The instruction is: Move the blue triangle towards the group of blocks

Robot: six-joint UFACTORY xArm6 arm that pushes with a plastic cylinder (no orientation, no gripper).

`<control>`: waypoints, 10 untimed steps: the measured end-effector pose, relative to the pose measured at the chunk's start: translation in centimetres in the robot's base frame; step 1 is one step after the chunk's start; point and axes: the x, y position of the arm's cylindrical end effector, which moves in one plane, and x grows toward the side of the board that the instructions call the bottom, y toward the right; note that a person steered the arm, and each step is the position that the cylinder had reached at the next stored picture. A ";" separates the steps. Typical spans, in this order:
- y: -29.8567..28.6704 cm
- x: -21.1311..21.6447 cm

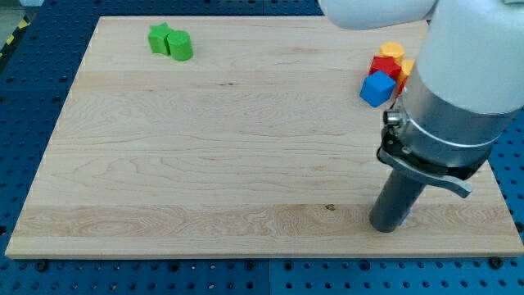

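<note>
Blocks on record: a green star (159,37) touching a green cylinder (180,46) at the view's top left; a cluster at the view's right of a blue cube (377,88), a red block (384,65) and a yellow block (393,51), partly hidden by our arm (458,82). We find no blue triangle; it may lie behind the arm. We judge such a block light, rigid and apt to slide or turn; we would push its flat side squarely. Our tip (388,226) rests near the view's bottom right, right beside a mostly hidden blue block. No jaws exist: a bare rod. The wooden board (246,164) looks smooth, lying on a blue perforated table (33,65).
</note>
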 end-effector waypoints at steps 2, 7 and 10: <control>-1.3 -3.1; 6.1 -4.6; 12.4 -4.3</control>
